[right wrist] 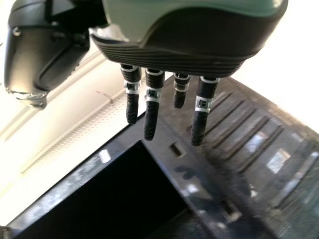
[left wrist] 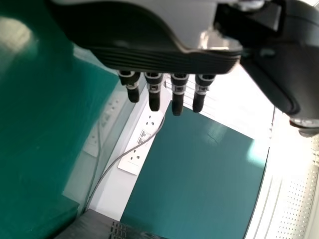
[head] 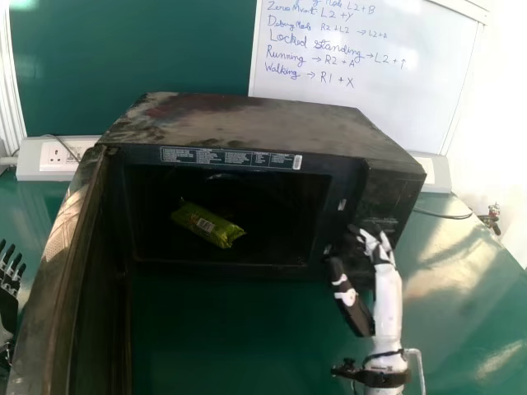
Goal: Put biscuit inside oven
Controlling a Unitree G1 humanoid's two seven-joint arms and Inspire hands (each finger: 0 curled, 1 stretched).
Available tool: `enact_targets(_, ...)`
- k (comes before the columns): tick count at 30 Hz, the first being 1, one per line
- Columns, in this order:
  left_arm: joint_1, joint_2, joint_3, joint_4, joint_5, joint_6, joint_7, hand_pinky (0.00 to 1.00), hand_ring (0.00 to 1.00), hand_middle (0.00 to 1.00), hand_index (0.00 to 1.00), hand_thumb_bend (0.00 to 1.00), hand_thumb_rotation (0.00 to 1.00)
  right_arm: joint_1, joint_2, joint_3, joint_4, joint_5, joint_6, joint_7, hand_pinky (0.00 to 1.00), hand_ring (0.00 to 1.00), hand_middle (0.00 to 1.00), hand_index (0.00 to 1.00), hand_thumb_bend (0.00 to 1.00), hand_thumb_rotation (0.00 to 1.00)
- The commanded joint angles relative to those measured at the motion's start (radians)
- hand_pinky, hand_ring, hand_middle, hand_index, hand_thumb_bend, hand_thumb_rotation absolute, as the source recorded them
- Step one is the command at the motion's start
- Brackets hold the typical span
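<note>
1. Biscuit (head: 208, 225) is in neither hand; the right hand (head: 387, 300) is in front of the oven's right side, its fingers straight and a little apart, pinching nothing. Whether the fingertips touch the oven cannot be told.

2. Next to that hand are the control panel (head: 388, 197) and the front frame (right wrist: 202, 186). The step seems to be bringing the empty hand clear. It would go best as a slow pull straight back towards the robot, fingers left loose and the thumb away from the frame's edge, so that nothing catches or rocks the oven.

3. Farther in, the green packet lies at a slant inside the oven (head: 247, 123), label upward, a little left of the middle of the opening and behind the front lip. It looks well placed and probably needs no further push. Being light and slick, it could slide if the oven were knocked.

4. On the left side the door (head: 70, 271) stands wide open, reaching towards the robot. The left hand (head: 8, 304) is beyond it, fingers straight and spread, holding nothing.

5. The oven rests on the green counter (head: 461, 304). The placing itself looks done; closing the door is not asked for, but if wanted, both hands should be out of its swing first.
</note>
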Motion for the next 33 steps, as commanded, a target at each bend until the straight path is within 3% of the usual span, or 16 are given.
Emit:
enact_targets(1,0.026,-0.040,-0.010,0.041,0.000,0.001,-0.003,1.00,0.93,0.95,0.98,0.19,0.00,0.008,0.015,-0.019,0.015,0.004,0.008,-0.023,0.59,0.69,0.74,0.85,0.82,0.93)
enact_targets(12,0.027,-0.039,-0.009,0.033,-0.004,0.010,0.001,1.00,0.94,0.96,0.99,0.20,0.00,-0.029,0.052,-0.060,0.128,0.052,0.004,-0.082,0.68,0.70,0.73,0.84,0.82,0.98)
enact_targets(20,0.022,-0.040,-0.005,0.036,-0.008,0.011,0.011,1.00,0.94,0.95,0.98,0.21,0.00,-0.056,0.073,-0.071,0.206,0.088,0.013,-0.096,0.59,0.68,0.74,0.84,0.82,0.99)
enact_targets(26,0.014,-0.047,0.004,0.042,-0.016,-0.004,0.020,1.00,0.93,0.95,0.99,0.21,0.00,-0.074,0.104,-0.077,0.239,0.108,0.064,-0.110,0.61,0.70,0.76,0.85,0.81,1.00)
enact_targets(30,0.006,-0.056,0.019,0.047,-0.041,-0.020,-0.012,0.99,0.92,0.94,0.99,0.19,0.00,-0.088,0.108,-0.079,0.263,0.104,0.085,-0.123,0.61,0.71,0.78,0.86,0.77,1.00)
enact_targets(33,-0.003,-0.057,0.034,0.066,-0.092,-0.034,-0.097,0.97,0.89,0.92,1.00,0.15,0.00,-0.097,0.114,-0.089,0.285,0.142,0.080,-0.112,0.62,0.72,0.79,0.86,0.75,0.99)
